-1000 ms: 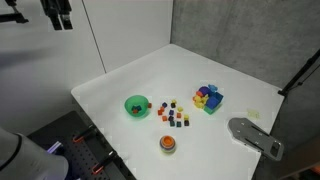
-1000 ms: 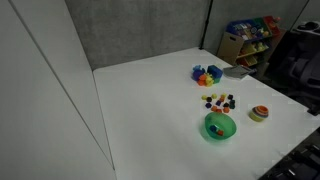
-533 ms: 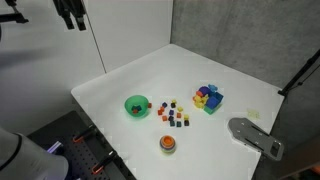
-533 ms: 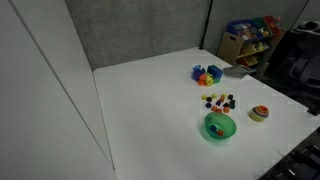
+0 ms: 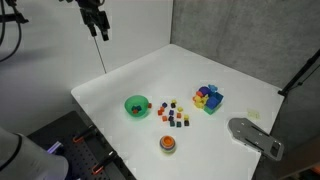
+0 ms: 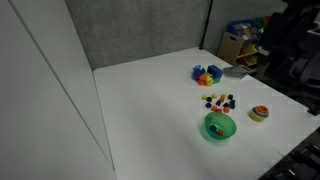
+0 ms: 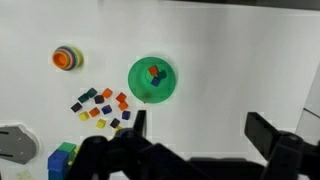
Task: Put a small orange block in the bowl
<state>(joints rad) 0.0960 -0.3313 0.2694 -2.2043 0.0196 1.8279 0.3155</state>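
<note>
- In an exterior view, the gripper hangs high above the far left edge of the white table, well apart from everything on it. It is wide open.
- The bowl sits near the left front of the table, with the small cubes just to its right. The gray tray is farther right, and the orange cup is nearest.
- In an exterior view, the bowl lies near, the small cubes sit beyond it, and the orange cup is to its right.
- In the wrist view, the gripper shows its fingers spread wide, with nothing between them.
- The bowl holds an orange block.
</note>
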